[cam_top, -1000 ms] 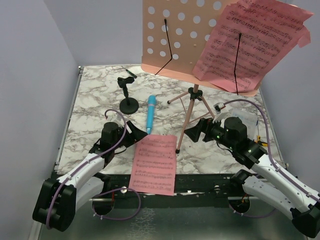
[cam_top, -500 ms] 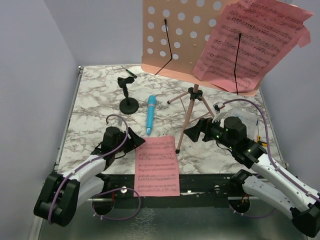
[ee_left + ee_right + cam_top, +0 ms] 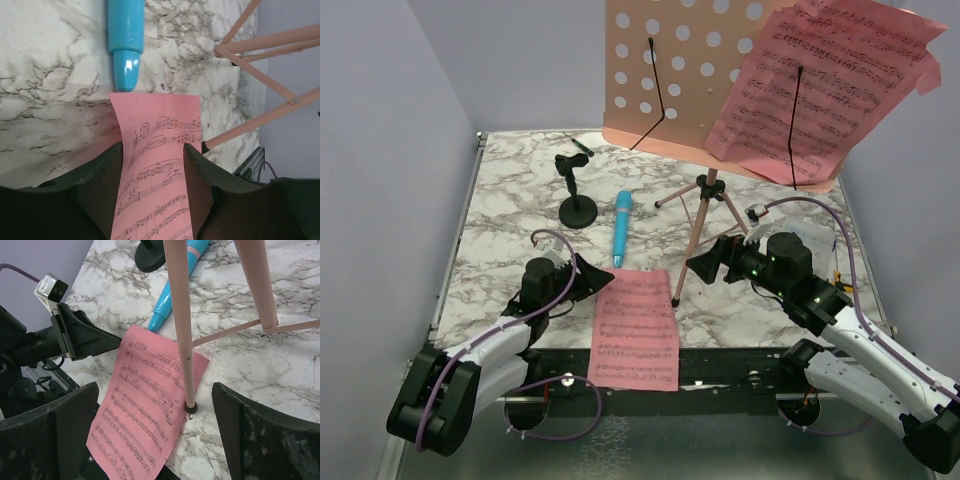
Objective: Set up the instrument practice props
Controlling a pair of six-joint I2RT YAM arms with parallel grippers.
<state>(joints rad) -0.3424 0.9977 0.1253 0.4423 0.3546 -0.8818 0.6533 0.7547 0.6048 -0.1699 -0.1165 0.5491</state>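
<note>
The salmon-pink music stand [image 3: 692, 75] rises at the back on thin tripod legs [image 3: 179, 325], with one pink sheet-music page [image 3: 820, 90] on its desk. The second page [image 3: 633, 330] lies at the table's near edge, hanging over it. My left gripper [image 3: 592, 280] is at that page's far left corner. In the left wrist view its jaws [image 3: 152, 165] stand apart with the page [image 3: 160, 175] between them. The light-blue stick [image 3: 621, 228] lies just beyond the page. My right gripper [image 3: 705, 265] is open, raised beside the stand's front leg and holding nothing [image 3: 155, 390].
A small black stand [image 3: 576, 195] on a round base sits left of the blue stick. The tripod's front leg foot [image 3: 190, 406] rests just beside the page's right edge. Grey walls close in on both sides. The table's near edge [image 3: 720, 352] runs under the page.
My left gripper's jaws have narrowed around the page's corner and shifted slightly. The page's near end has swung a little to the right. The right arm has hardly moved.
</note>
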